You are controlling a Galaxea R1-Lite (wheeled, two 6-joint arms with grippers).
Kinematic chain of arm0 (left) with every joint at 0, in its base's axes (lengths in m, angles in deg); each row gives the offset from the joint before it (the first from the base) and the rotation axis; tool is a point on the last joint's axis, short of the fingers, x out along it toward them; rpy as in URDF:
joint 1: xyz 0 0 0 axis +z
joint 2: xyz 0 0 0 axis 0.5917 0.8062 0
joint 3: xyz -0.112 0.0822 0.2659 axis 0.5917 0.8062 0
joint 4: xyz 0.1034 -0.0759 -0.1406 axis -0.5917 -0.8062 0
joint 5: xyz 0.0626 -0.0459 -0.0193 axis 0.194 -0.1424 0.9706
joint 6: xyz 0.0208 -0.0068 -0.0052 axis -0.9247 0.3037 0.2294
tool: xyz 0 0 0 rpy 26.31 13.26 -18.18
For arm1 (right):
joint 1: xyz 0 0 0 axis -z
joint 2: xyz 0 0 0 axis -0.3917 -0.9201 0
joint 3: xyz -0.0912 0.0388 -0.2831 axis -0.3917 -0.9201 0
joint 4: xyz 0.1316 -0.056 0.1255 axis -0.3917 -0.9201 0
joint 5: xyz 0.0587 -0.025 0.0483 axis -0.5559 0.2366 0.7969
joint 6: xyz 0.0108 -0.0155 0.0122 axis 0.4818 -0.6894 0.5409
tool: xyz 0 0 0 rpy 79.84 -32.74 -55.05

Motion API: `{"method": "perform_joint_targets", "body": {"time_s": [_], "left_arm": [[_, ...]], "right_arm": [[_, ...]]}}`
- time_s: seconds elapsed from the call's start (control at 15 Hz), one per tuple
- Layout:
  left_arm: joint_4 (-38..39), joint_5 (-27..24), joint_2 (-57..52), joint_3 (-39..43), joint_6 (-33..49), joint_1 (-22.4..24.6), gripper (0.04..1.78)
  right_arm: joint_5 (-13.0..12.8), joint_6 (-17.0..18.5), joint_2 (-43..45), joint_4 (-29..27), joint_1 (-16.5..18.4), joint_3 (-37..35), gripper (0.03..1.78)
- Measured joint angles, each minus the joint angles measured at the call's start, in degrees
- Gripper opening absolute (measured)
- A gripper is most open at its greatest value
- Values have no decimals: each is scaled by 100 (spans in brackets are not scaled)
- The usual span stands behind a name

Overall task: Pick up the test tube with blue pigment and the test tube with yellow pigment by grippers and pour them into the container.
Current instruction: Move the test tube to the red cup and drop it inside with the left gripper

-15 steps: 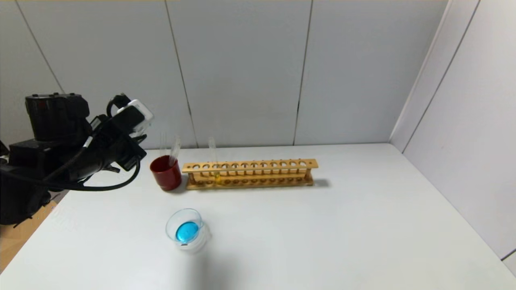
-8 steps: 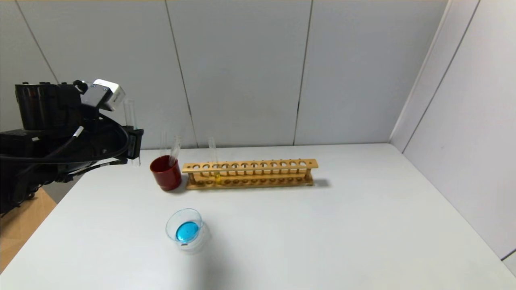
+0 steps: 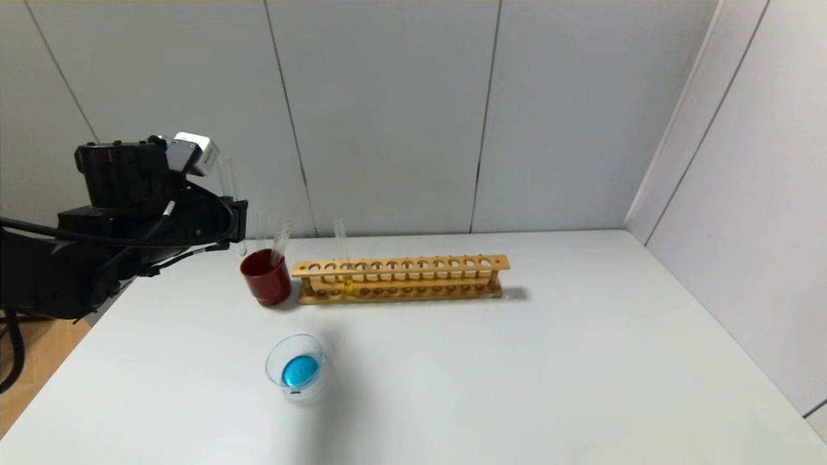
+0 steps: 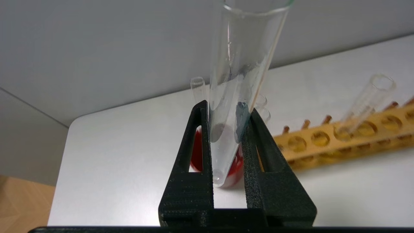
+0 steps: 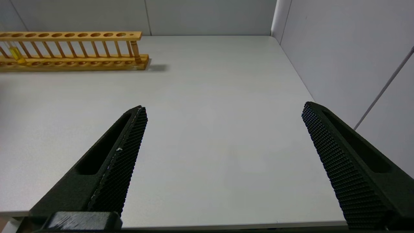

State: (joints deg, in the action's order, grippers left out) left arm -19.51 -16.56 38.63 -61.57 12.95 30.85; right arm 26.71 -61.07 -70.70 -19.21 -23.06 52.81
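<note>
The left claw [image 4: 226,129] is gripping the emptied blue tube [image 4: 237,87] above the red cup [image 3: 266,278]. Blue is sitting in the dish [image 3: 298,369]; the yellow tube [image 3: 344,258], beyond, is waiting in the rack [image 3: 400,279]. The right claw [image 5: 223,155] is gaping wide.

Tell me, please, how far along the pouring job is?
Blue liquid already sits in the container. The left gripper is shut on an emptied test tube near the red cup. The yellow test tube remains in the rack, unpoured; the right gripper hangs open.
</note>
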Motion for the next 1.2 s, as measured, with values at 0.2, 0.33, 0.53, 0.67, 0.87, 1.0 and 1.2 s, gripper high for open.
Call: {"method": "perform_joint_targets", "body": {"time_s": [0.2, 0.33, 0.53, 0.67, 0.87, 1.0, 1.2], "left_arm": [[305, -22, 532, -230, 180, 77, 31], [327, -33, 791, -402, 404, 122, 31], [413, -73, 1042, -528, 580, 174, 31], [600, -88, 1169, -539, 655, 195, 31], [851, -85, 1314, -433, 703, 258, 31], [920, -88, 1367, -316, 767, 304, 31], [1072, -88, 1432, -167, 896, 343, 31]], "right_arm": [[0, 0, 0, 0, 0, 0, 175], [0, 0, 0, 0, 0, 0, 175], [-2, -2, 0, 0, 0, 0, 175], [-2, -2, 0, 0, 0, 0, 175], [0, 0, 0, 0, 0, 0, 175], [-2, 0, 0, 0, 0, 0, 175], [0, 0, 0, 0, 0, 0, 175]]}}
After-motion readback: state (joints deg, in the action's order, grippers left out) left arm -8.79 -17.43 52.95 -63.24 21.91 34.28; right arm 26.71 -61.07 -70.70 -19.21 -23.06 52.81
